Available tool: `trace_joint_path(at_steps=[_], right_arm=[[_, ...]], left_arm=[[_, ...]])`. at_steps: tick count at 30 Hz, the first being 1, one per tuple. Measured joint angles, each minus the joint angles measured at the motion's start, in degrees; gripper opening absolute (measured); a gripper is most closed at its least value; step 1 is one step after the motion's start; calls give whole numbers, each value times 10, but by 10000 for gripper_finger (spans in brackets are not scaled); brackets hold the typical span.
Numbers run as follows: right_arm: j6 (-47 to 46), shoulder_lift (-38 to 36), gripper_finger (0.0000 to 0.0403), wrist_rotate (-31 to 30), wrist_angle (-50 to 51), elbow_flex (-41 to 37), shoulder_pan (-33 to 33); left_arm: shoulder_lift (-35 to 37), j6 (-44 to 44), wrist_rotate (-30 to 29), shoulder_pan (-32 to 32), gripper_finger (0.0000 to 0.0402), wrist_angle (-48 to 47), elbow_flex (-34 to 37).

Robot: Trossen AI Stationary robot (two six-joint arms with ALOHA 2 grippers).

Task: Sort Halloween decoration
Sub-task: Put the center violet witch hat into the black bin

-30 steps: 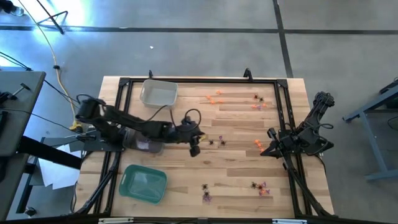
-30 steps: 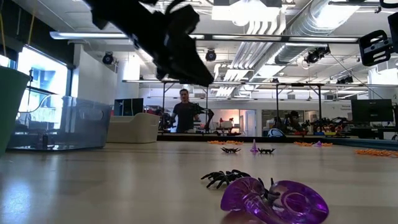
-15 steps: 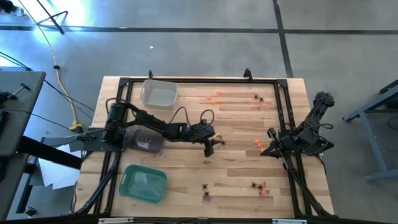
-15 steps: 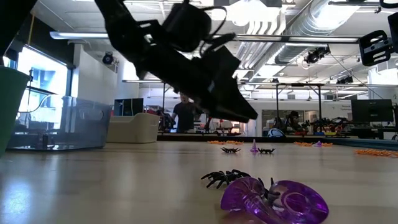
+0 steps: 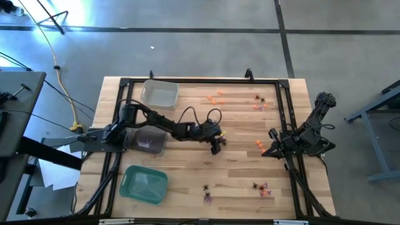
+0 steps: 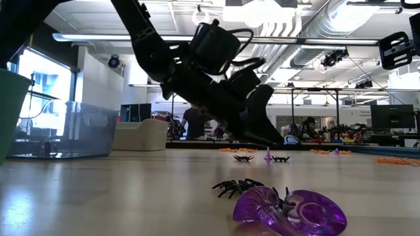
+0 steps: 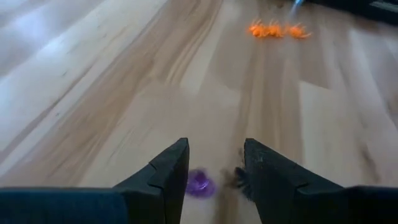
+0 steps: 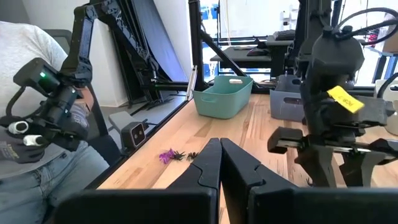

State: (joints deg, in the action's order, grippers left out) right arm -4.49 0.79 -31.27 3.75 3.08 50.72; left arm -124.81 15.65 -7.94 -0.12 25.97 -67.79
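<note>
My left gripper (image 5: 215, 147) hangs low over mid-table, open and slanting forward and down. In the left wrist view (image 7: 216, 168) a tiny purple trinket (image 7: 200, 183) lies on the wood between its fingers, and a black spider trinket (image 7: 239, 179) lies by one finger. I see no touch. More trinkets lie in small groups: orange ones (image 5: 215, 98) and a purple-black group (image 5: 258, 103) at the far side, orange ones (image 5: 259, 145) at the right, and mixed groups (image 5: 206, 194) (image 5: 261, 189) near the front. My right gripper (image 8: 219, 155) is shut and empty at the table's right edge (image 5: 272, 149).
A clear tray (image 5: 159, 94) stands at the far left, a greyish tray (image 5: 147, 142) under my left arm, and a green tray (image 5: 145, 184) at the near left. A purple trinket (image 6: 289, 211) and a black spider (image 6: 236, 188) lie close to the low camera. A person (image 8: 37, 124) sits beyond the table.
My left gripper has gone toward the table's right edge and down, from beside the greyish tray to just above the small trinkets at mid-table. My left arm has stretched out with it.
</note>
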Motion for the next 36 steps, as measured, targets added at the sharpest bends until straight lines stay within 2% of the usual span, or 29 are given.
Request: trace_joint_path(at_steps=[7, 16, 36], right_arm=[[0, 0, 0, 0, 0, 0, 0], [0, 0, 0, 0, 0, 0, 0], [0, 0, 0, 0, 0, 0, 0]], left_arm=[[0, 42, 0, 13, 141, -51, 0], [0, 42, -1, 16, 124, -64, -1], [0, 27, -2, 16, 3, -63, 0]])
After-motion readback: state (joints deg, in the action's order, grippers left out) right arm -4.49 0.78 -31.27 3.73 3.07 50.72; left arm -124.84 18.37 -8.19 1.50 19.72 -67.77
